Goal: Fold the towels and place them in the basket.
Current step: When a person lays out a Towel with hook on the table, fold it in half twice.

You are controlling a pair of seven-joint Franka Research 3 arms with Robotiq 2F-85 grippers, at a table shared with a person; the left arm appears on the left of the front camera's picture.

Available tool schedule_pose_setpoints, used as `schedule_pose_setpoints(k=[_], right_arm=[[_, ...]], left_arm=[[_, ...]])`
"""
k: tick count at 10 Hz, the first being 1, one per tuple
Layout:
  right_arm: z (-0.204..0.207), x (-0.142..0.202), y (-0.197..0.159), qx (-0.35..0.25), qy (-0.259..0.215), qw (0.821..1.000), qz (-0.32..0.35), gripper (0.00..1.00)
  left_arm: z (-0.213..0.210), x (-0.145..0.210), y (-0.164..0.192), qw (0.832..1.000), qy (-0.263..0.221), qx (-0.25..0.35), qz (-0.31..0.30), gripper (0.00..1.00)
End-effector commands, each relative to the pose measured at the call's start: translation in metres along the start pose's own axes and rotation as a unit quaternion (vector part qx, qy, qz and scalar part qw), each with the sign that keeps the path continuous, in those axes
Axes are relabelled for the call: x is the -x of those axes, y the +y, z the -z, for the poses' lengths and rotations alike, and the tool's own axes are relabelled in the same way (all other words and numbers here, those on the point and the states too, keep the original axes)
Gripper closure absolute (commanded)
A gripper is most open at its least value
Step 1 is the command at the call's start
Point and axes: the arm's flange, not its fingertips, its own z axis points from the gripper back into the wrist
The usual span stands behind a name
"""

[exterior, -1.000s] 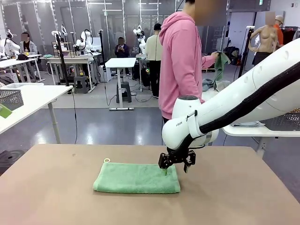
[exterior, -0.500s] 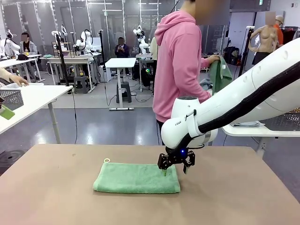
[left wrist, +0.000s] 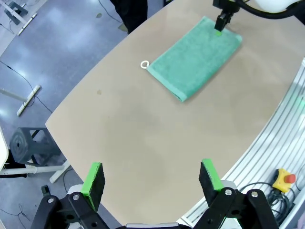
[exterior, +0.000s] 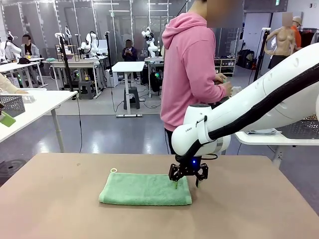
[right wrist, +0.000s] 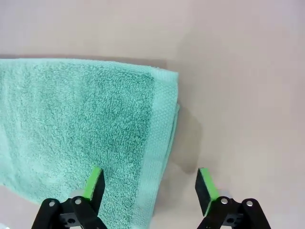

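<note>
Counter (exterior: 55, 204): one; tan, matt top; a single item lying on it, near the middle.
Person (exterior: 192, 74): one; pink hooded top; standing at the counter's far edge, turned sideways to it.
Right arm (exterior: 259, 107): one; white, with a black cable sleeve along its length; coming in from the right side and bending down toward the middle of the counter.
Towel (exterior: 145, 189): one; mint green terry, folded into a flat rectangle; lying flat on the counter near its middle, long side across the front view; woven border band along the right short edge.
Right end effector (right wrist: 150, 185): one; two fingers with green pads, standing apart; pointed straight down and astride the towel's right short edge, one pad over the terry, the other over bare counter just beside the edge; nothing clamped; contact with the cloth not possible to tell.
Left end effector (left wrist: 152, 177): one; two fingers with green pads, spread wide; held high above the counter, well apart from the towel; nothing between the pads.
Hanging loop (left wrist: 145, 64): one; small, white; at the towel's far left corner, lying on the counter.
</note>
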Motion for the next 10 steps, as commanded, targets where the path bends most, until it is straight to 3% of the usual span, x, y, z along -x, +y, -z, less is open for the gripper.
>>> schedule_pose_setpoints(k=[1, 3, 4, 5, 7, 10], right_arm=[[0.004, -0.008, 0.006, -0.004, 0.003, 1.0, 0.023, 0.09], [0.008, -0.008, 0.004, -0.008, 0.005, 1.0, 0.024, 0.09], [0.01, -0.009, 0.003, -0.009, 0.01, 1.0, 0.025, 0.25], [0.013, -0.009, 0.002, -0.009, 0.011, 1.0, 0.024, 0.62], [0.013, -0.011, 0.002, -0.01, 0.014, 1.0, 0.026, 1.0], [0.016, -0.015, 0.004, -0.008, 0.022, 0.999, 0.025, 1.0]], left_arm=[[-0.001, -0.002, 0.004, 1.0, 0.0, -0.003, 0.003, 0.0], [-0.001, -0.002, 0.004, 1.0, 0.0, -0.003, 0.003, 0.0], [-0.001, -0.002, 0.004, 1.0, 0.0, -0.003, 0.003, 0.0], [-0.001, -0.002, 0.004, 1.0, 0.0, -0.003, 0.003, 0.0], [-0.001, -0.002, 0.004, 1.0, 0.0, -0.003, 0.003, 0.0], [-0.001, -0.002, 0.004, 1.0, 0.0, -0.003, 0.003, 0.0]])
